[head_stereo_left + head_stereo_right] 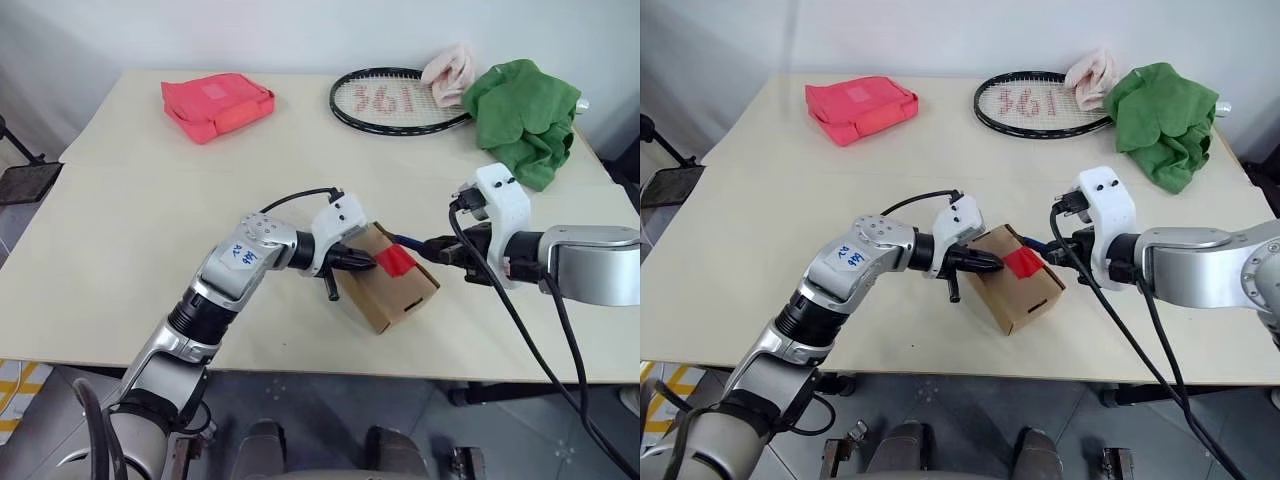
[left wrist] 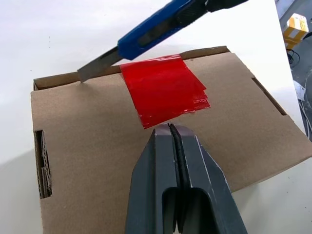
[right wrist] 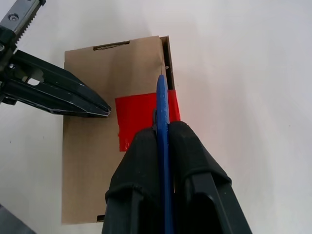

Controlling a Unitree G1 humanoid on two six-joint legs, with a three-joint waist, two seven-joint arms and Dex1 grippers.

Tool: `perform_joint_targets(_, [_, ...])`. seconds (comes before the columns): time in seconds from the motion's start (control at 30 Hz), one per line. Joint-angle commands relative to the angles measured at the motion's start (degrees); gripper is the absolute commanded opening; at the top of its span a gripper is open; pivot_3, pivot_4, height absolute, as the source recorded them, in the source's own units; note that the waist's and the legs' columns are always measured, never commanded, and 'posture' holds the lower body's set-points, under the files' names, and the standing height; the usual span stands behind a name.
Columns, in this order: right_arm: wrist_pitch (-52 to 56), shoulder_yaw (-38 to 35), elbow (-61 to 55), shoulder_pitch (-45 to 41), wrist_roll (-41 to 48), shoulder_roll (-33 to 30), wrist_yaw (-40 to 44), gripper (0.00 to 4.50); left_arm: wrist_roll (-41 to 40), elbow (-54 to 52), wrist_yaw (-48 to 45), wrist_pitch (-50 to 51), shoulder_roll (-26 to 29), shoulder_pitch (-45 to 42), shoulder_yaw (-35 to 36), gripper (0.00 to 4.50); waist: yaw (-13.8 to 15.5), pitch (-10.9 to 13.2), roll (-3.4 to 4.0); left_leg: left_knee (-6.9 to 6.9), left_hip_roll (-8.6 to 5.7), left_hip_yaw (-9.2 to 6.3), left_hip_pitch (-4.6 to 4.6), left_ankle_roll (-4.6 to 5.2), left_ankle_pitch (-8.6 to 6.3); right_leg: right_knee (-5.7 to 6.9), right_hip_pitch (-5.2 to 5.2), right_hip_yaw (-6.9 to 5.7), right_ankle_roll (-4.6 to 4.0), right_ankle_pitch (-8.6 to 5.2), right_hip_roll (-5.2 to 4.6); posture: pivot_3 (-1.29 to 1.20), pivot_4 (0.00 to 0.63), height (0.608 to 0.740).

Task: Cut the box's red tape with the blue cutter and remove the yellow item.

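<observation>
At the middle of the frame, the box [image 1: 392, 292] is pinned to the desk [image 1: 150, 210] by the left tool [image 1: 368, 261], pressed together, so the blue cutter [image 2: 156, 27], clamped in the right tool [image 1: 436, 248], can slice the red tape [image 2: 163, 87] at the seam.

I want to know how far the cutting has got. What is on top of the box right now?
On the box lid: the red tape, uncut, the shut left gripper pressing beside it, and the blue cutter blade at the seam edge, held by the right gripper. The closed lid hides the inside.
</observation>
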Motion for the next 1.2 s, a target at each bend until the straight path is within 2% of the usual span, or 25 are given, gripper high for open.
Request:
perform_joint_targets(0.03, [1.0,-0.6,-1.5,1.6,2.2,-2.8,-0.1,0.08,0.4,-0.5,0.1,0.9,0.1,0.0,-0.9,0.02,0.0,0.0,0.00,0.00,0.00,0.00,0.00,0.00,0.00,0.00,0.00,0.00,0.00,0.00,0.00,0.00,0.150,0.740])
perform_joint_targets(0.37, [-0.5,-3.6,-1.5,4.0,-0.4,-3.7,2.7,0.08,0.3,-0.7,-0.1,0.8,-0.1,0.2,-1.0,0.02,0.1,0.0,0.00,0.02,0.00,0.00,0.00,0.00,0.00,0.00,0.02,0.00,0.00,0.00,0.00,0.00,0.150,0.740])
perform_joint_targets(0.53, [-0.1,-5.2,-0.5,2.5,-1.1,-3.9,6.5,0.08,0.4,-0.4,-0.2,0.5,-0.2,0.0,-1.0,0.02,0.1,0.0,0.00,0.02,0.00,0.00,0.00,0.00,0.00,0.00,0.01,0.00,0.00,0.00,0.00,0.00,0.150,0.740])
perform_joint_targets(0.83, [-0.3,-4.5,1.8,-1.4,-3.3,-1.1,7.6,0.08,0.3,-0.5,-0.2,0.4,-0.3,0.0,-1.1,0.02,0.0,0.0,0.00,0.02,0.00,0.00,0.00,0.00,0.00,0.00,0.01,0.00,0.00,0.00,0.00,0.00,0.150,0.740])
perform_joint_targets(1.2, [2.1,-3.0,0.9,-1.3,-6.8,2.7,6.7,0.08,0.3,-0.9,-0.2,1.0,0.0,0.0,-1.1,0.02,0.0,0.0,0.00,0.03,0.00,0.00,0.00,0.00,0.00,0.02,0.01,0.00,0.00,0.00,0.00,0.00,0.150,0.740])
